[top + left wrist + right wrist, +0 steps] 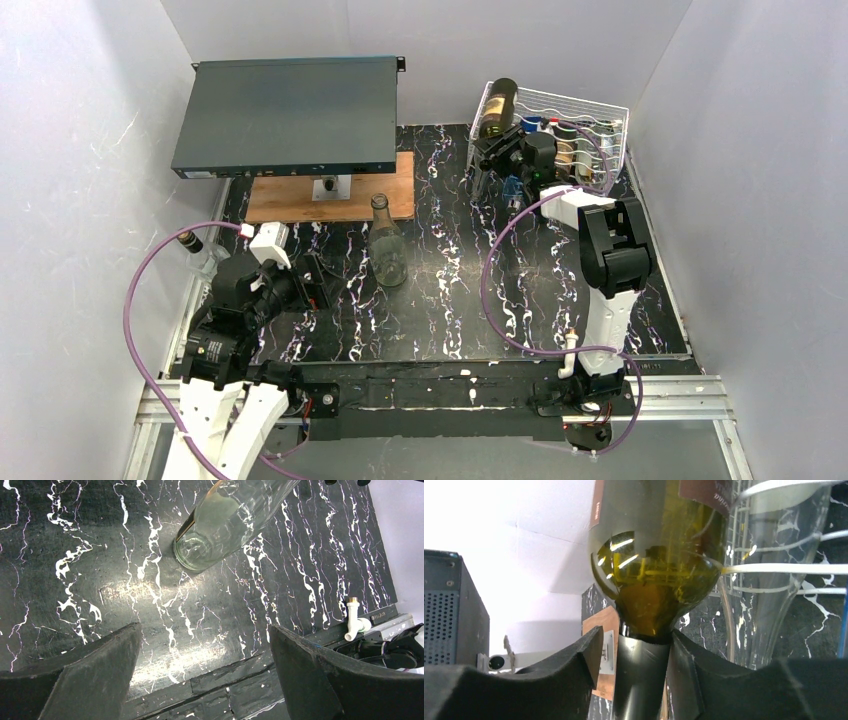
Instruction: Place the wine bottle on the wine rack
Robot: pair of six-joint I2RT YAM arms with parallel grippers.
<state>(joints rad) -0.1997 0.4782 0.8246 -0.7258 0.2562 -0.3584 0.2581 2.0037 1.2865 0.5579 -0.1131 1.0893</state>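
The wine bottle (pixel 497 108) is lying on the top tier of the wine rack (pixel 602 106), at its left end, with its neck pointing toward the arms. The right pincer (pixel 636 640) is straddling that neck, slightly parted, with one finger touching it and a gap at the other. Other bottles (pixel 572 148) are lying lower in the rack. Well left of the rack, the left pincer (pixel 205 630) is hanging spread wide over the table (pixel 100 555).

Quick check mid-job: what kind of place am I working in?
Likely a lab test cell, not a home: plain white panel walls, a marbled black tabletop, and a bare metal mounting rail along the near edge.
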